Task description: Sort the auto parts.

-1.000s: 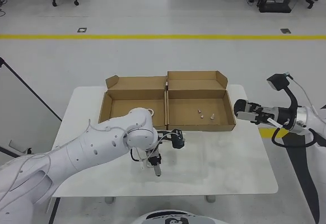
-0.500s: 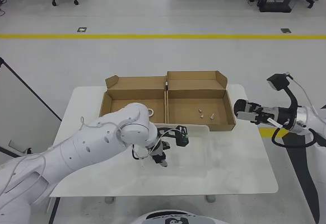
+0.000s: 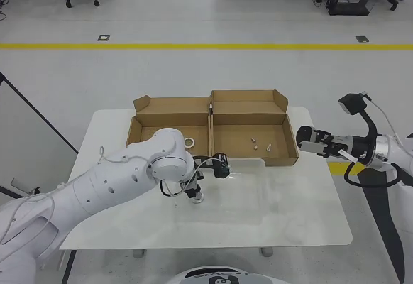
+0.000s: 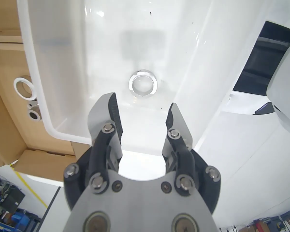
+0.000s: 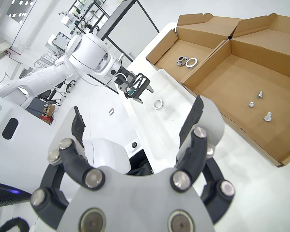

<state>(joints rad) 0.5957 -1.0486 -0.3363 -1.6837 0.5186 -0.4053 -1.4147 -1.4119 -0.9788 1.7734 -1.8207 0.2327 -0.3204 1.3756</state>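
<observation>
Auto parts: one ring in the tray, five pieces in the boxes.
Nearest, around the middle of the table (image 3: pixel 299 213), a clear tray (image 4: pixel 26 39); holds a single metal ring (image 4: pixel 143 73) flat on its floor toward the 9 o'clock end. Over that same end, the left gripper (image 4: pixel 142 100), fingers spread apart and gripping nothing, tips just short of the ring. Right behind the tray, two open cardboard boxes side by side. At 11 o'clock, the left box (image 3: pixel 167 121); holds a white ring (image 4: pixel 16 85) and a flanged metal collar (image 5: pixel 178 63) just beside each other toward its 3 o'clock wall. At 1 o'clock, the right box (image 3: pixel 252 106); holds three bolts (image 5: pixel 250 104), apart from one another, near mid-floor. Beyond the table's 3 o'clock edge, the right gripper (image 5: pixel 137 103), fingers likewise spread and empty.
</observation>
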